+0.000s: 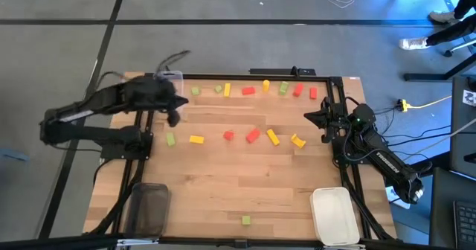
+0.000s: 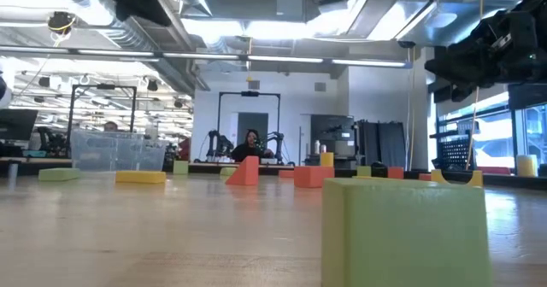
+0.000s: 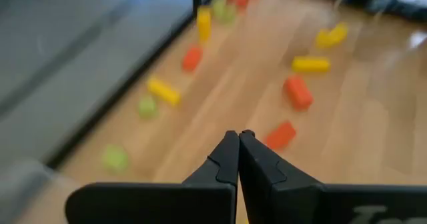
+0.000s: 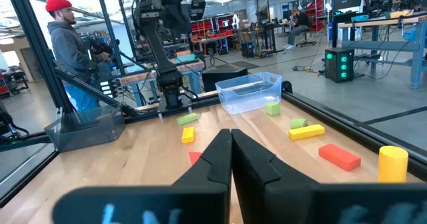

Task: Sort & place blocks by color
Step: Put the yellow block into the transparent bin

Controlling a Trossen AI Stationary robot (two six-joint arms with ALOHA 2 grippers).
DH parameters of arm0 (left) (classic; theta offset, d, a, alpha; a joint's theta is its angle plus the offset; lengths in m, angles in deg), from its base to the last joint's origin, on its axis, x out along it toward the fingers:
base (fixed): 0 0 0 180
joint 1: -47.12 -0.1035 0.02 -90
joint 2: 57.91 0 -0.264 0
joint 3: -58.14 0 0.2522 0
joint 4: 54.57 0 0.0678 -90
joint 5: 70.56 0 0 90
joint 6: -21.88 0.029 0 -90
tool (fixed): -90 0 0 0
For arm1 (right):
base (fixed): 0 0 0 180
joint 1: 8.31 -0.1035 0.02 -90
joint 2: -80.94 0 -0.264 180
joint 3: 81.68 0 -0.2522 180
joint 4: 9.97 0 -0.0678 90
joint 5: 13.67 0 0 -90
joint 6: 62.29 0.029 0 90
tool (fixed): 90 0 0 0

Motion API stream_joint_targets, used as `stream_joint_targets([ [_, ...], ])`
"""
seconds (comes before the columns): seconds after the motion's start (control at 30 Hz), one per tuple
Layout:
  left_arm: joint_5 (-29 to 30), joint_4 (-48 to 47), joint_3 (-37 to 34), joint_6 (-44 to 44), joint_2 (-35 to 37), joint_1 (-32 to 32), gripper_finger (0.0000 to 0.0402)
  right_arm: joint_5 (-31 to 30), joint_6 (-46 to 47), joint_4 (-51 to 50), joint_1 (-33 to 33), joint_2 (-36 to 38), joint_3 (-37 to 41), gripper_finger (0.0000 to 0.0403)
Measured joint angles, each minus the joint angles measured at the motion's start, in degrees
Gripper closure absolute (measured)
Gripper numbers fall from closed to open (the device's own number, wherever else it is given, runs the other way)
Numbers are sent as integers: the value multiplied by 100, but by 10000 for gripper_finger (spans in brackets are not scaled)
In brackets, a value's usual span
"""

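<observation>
Mostly, the blocks (image 1: 253, 135) lie scattered across the far half of my surface (image 1: 245, 183) (one green sits alone near the front edge). Left claw (image 3: 238, 144) hangs closed and empty by the clear tray (image 1: 172, 79); right claw (image 4: 231, 141) closed too, at the right edge.

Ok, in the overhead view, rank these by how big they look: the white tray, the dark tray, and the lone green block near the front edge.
1. White tray and dark tray: they look about the same size, so I won't rank one above the other.
2. Lone green block: far smaller than either tray.
</observation>
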Motion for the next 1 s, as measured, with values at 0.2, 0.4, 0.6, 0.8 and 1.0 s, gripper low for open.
stream_joint_targets([
  [0.2, -164, -1172, 738, -2120, -1188, -9, 401, -1, 0, 0, -2, 1, -1, 391],
  [0.4, -1012, -1482, 794, -2989, -1595, 40, 401, -1, 0, 0, 0, 0, -1, 391],
  [0.6, -1552, -1429, 796, -3097, -1794, 260, 401, 0, 0, 1, 0, 0, -1, 391],
  [0.8, -1740, -1263, 796, -3501, -1883, 517, 401, -1, 0, 4, -2, -1, -1, 391],
  [1.0, -1722, -1208, 796, -3890, -1878, 581, 359, -1, 0, 4, 0, 1, -1, 391],
])
